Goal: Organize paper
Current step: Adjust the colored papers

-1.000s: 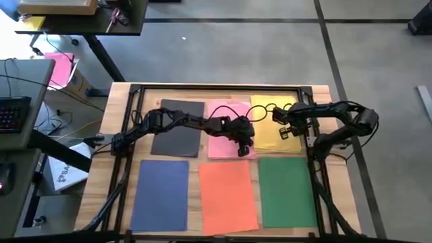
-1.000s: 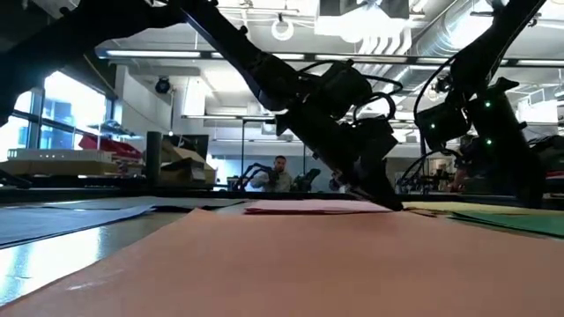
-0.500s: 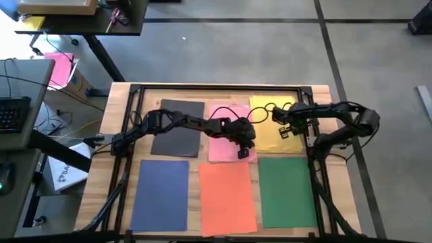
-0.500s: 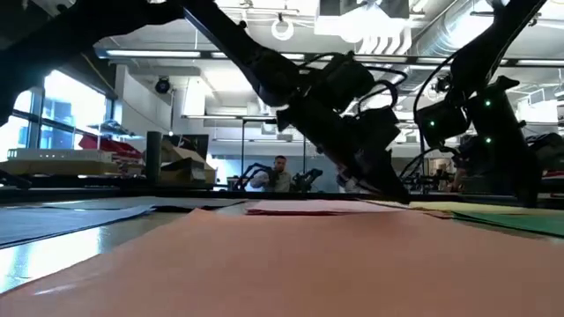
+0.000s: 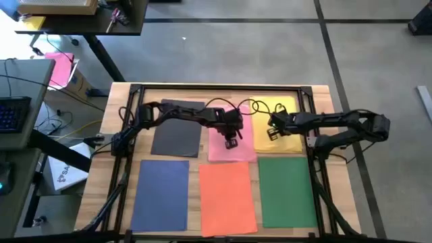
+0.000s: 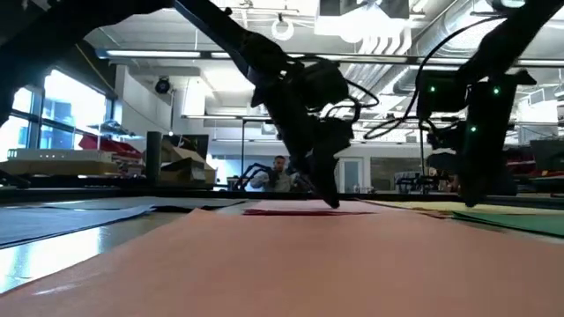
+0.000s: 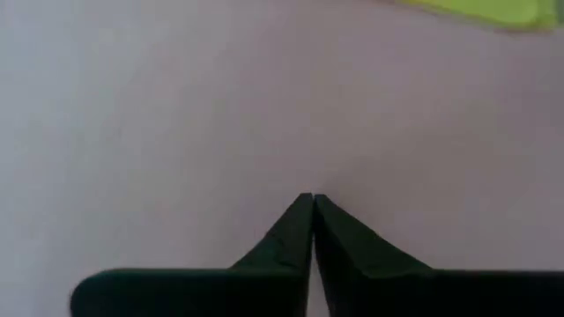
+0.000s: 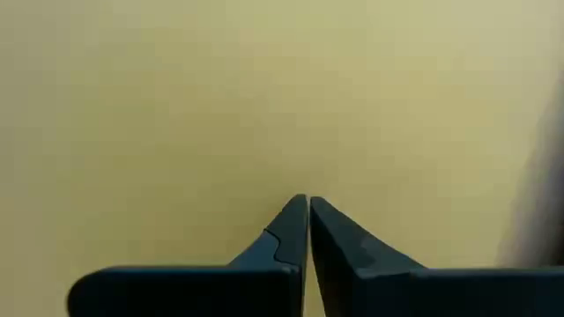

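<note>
You're in an open robotics lab or workshop: exposed ducts and pipes cross the ceiling, a person sits far back among other rigs, and a keyboard rests on a desk at left of the wooden counter

High view looking straight down; low view facing level across desk; wrist views pressing close above sheets, all sharing desk.
</note>
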{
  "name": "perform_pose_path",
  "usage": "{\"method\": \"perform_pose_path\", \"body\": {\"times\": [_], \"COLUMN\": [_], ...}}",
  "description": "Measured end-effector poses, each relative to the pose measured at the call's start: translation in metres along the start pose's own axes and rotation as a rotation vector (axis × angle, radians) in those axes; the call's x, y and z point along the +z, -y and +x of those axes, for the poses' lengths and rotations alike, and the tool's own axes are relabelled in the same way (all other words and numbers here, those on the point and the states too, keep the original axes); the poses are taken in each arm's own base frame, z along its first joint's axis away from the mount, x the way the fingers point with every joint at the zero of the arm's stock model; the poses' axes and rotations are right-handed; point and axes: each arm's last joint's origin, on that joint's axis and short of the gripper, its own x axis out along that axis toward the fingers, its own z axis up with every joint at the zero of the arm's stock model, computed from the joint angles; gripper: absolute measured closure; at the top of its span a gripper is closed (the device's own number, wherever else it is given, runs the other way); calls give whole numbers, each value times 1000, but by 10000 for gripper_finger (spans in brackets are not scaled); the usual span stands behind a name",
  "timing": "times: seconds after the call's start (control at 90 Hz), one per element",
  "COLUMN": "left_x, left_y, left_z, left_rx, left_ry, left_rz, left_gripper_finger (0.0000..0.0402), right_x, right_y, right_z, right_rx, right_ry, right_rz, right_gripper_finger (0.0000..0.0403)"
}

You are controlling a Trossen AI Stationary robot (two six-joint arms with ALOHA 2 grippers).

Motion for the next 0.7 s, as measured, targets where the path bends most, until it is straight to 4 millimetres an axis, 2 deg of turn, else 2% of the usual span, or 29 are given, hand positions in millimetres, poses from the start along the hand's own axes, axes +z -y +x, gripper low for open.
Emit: {"method": "perform_pose_path", "body": {"times": [0.1,0.378,0.7], "left_x": [-6,-10,-12], "left_y": [-6,-23,-18], "left_z": [3,1,-1], "left_rx": [30,90,107], "left_ry": [-15,-57,-75], "left_rz": [-10,14,38], "left_gripper_finger": [401,401,401], "right_x": [-4,-10,-16], "right_y": [-3,4,15], "right_z": [5,5,-6], "right_rx": [54,-9,-39], "right_ry": [35,-5,-25], "right_rz": [24,47,37], "right_gripper_finger": [403,403,403]}}
